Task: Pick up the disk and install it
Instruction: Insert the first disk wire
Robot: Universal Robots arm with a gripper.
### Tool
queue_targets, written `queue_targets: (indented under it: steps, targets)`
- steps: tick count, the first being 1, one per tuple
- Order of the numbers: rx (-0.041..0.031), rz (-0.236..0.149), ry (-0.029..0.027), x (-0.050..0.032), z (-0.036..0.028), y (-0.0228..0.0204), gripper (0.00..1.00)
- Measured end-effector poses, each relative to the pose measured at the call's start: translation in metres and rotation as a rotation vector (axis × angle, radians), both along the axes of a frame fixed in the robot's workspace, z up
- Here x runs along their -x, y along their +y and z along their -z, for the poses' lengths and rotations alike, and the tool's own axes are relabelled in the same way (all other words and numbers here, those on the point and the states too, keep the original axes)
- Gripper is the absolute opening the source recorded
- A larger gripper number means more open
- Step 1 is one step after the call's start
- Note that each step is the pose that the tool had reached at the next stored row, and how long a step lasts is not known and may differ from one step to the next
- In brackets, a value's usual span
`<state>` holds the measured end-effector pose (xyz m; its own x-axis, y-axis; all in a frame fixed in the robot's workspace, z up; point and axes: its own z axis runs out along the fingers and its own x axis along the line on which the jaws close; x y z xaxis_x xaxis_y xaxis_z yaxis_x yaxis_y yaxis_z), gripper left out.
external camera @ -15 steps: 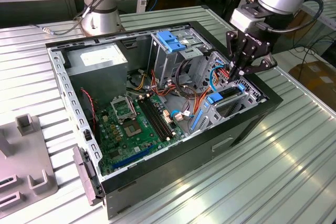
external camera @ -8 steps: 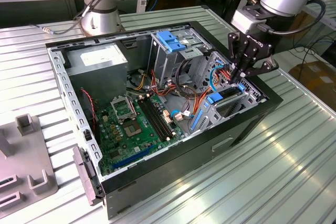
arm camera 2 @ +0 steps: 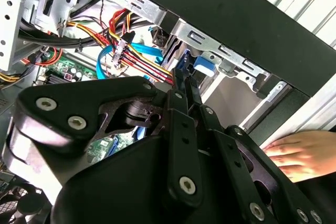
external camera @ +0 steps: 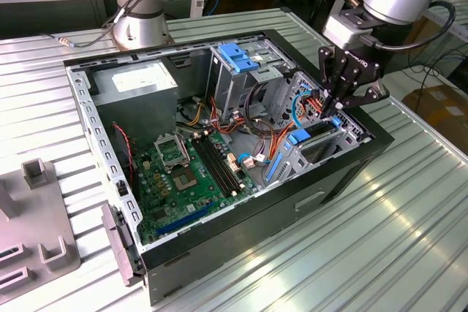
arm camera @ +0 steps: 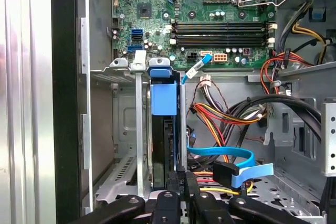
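one computer case [external camera: 307, 202], one motherboard [external camera: 183, 173], one disk [arm camera: 164, 129], one gripper [external camera: 338, 104], one hand [arm camera 2: 299, 153].

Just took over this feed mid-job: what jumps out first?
The open computer case on the slatted table, green board showing. The black claw is down at the case's corner on the exterior view's right, shut on the blue-framed disk standing edgewise in its bay. A hand rests outside the case.
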<state>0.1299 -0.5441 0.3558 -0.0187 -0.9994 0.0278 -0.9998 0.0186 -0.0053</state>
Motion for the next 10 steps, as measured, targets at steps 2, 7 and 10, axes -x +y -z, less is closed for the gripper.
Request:
queue_targets:
  steps: [2, 7, 10]
  targets:
    - [0.0001, 0.000, 0.0000, 0.0001, 0.0000, 0.0000, 0.16]
    - [0.0000, 0.000, 0.0000, 0.0003, 0.0001, 0.0000, 0.16]
    - [0.0001, 0.000, 0.0000, 0.0021, 0.0012, 0.0000, 0.16]
